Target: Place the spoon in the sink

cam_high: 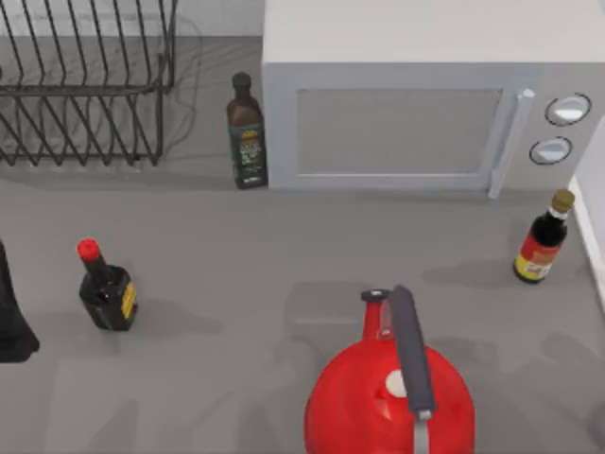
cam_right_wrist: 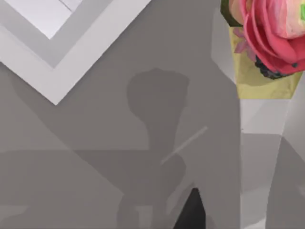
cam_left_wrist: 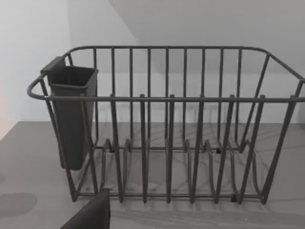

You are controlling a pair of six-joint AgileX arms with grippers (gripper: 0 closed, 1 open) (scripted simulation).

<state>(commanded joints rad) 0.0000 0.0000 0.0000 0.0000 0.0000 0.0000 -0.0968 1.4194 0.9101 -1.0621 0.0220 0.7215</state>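
Note:
A thin pale grey rod [cam_right_wrist: 184,144] lies on the grey counter in the right wrist view; it may be the spoon's handle, but I cannot tell. A white raised rim [cam_right_wrist: 71,71] that looks like the sink's corner is beyond it, and also shows at the table's right edge [cam_high: 588,232]. A dark part of my right gripper [cam_right_wrist: 190,213] hangs just short of the rod, apart from it. My left arm [cam_high: 13,317] stands parked at the table's left edge, and a dark part of its gripper [cam_left_wrist: 93,214] faces the dish rack [cam_left_wrist: 167,124].
A red kettle [cam_high: 364,407] with a grey handle is at the front middle. A microwave [cam_high: 425,104] fills the back right, with an oil bottle [cam_high: 248,132] beside it. A soy bottle [cam_high: 541,241] stands right and a red-capped dark bottle [cam_high: 106,288] left. A pink flower in a vase [cam_right_wrist: 267,52] stands near the rod.

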